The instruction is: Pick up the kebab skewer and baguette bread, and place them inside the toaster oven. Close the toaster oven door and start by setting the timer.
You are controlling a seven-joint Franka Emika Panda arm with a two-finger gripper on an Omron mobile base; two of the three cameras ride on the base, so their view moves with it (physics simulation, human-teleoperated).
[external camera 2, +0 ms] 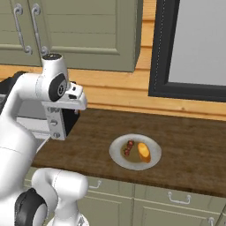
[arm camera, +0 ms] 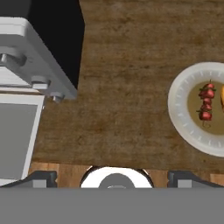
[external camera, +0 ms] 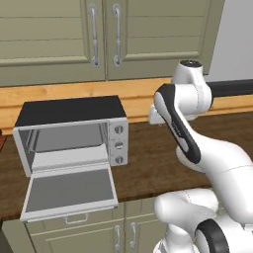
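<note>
- Two items are to be moved, and both are seen on a pale round plate (external camera 2: 152,162) well to the right of the toaster oven (external camera: 74,136), with bare wooden tabletop (arm camera: 122,87) between.
- The kebab skewer (external camera 2: 129,148) lies on the plate's left part; the baguette bread (external camera 2: 144,152) lies just beside it, to its right.
- The toaster oven door (external camera: 71,190) is folded down flat over the tabletop's front edge, and the cavity is open and unloaded.
- The gripper (arm camera: 116,175) is held above the tabletop between oven and plate, looking straight down; its jaws are spread wide and nothing is held.
- The skewer is judged light and thin: the stick is stiff, but the chunks are small and may turn or slip on it. A hold across the chunked middle, jaws crosswise to the stick, is judged safest.
- The baguette is judged light and fairly firm, with a rounded crust that may roll; it is best taken across its short width at mid-length.
- The plate's raised rim may hinder a low approach.
</note>
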